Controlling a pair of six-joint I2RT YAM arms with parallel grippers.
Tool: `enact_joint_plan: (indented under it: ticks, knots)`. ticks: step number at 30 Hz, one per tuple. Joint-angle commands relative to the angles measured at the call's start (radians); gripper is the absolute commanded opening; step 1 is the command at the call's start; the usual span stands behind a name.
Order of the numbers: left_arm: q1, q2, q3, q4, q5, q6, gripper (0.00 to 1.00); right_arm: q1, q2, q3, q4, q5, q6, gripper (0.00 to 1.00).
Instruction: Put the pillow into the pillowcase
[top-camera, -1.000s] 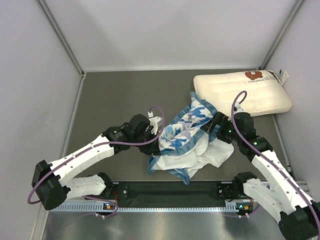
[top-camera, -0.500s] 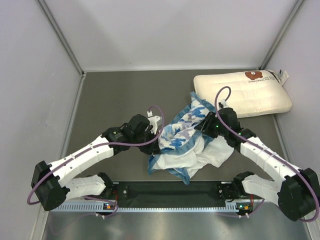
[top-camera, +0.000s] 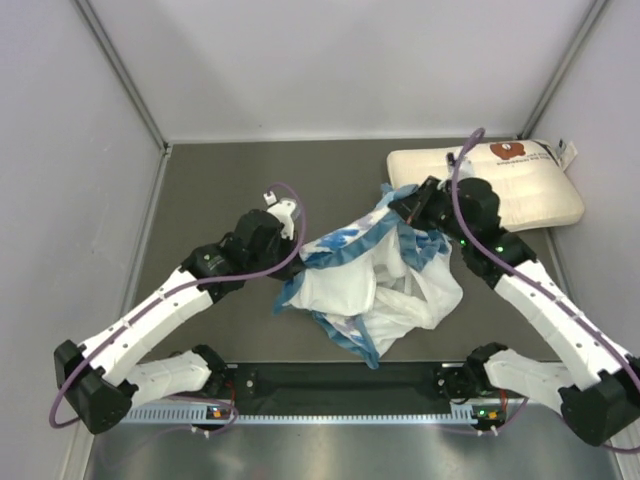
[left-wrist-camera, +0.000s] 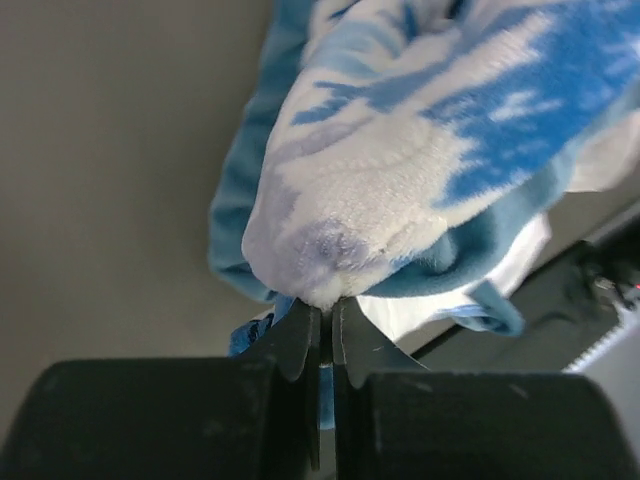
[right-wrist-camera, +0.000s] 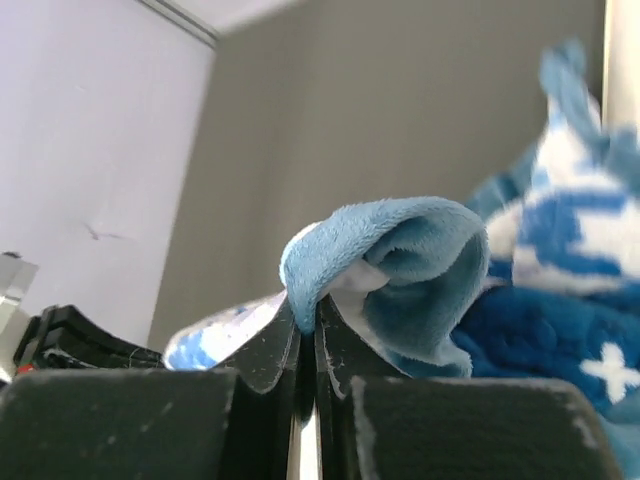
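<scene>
Pillowcase (top-camera: 375, 285): held at two points and stretched between the grippers. The blue-and-white patterned side is seen along the held span, and the plain white inside sags in crumpled folds on the side toward the arm bases.
Pillow (top-camera: 500, 190): laid flat just beyond the right gripper, on the side away from the left gripper. It is wholly outside the pillowcase, and its brown bear logo is seen at the far end.
Left gripper (left-wrist-camera: 325, 305): pressed together on a fold of the patterned plush fabric, which bulges out straight ahead of the fingertips in the wrist view.
Right gripper (right-wrist-camera: 308, 318): clamped on the pillowcase's blue ruffled edge — the ruffle is curled over the fingertips, with patterned fabric and a dark blue patch just to its right.
Span between grippers: the fabric is drawn fairly taut from one gripper to the other.
Desk (top-camera: 220, 190): dark grey, bare on the left gripper's outer side — pillow and pillowcase are both carried on it.
Walls (top-camera: 90, 150): pale, closed in around the desk on three sides.
</scene>
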Motion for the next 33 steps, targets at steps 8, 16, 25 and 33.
enact_joint_plan:
  ticks: [8,16,25,33]
  knots:
    - [-0.004,-0.197,0.221,0.221,0.563,0.135,0.00,0.010,-0.355,0.231,0.309,-0.124,-0.205,0.00]
    - [-0.004,-0.283,0.246,0.633,0.716,0.009,0.00,0.012,-0.502,0.409,0.337,-0.166,-0.236,0.00]
    - [-0.270,-0.007,0.387,0.795,0.603,0.055,0.00,0.012,-0.581,0.491,0.277,0.003,-0.344,0.00]
    - [-0.582,0.128,0.638,0.646,0.381,0.322,0.00,0.012,-0.579,0.603,0.306,-0.002,-0.368,0.00]
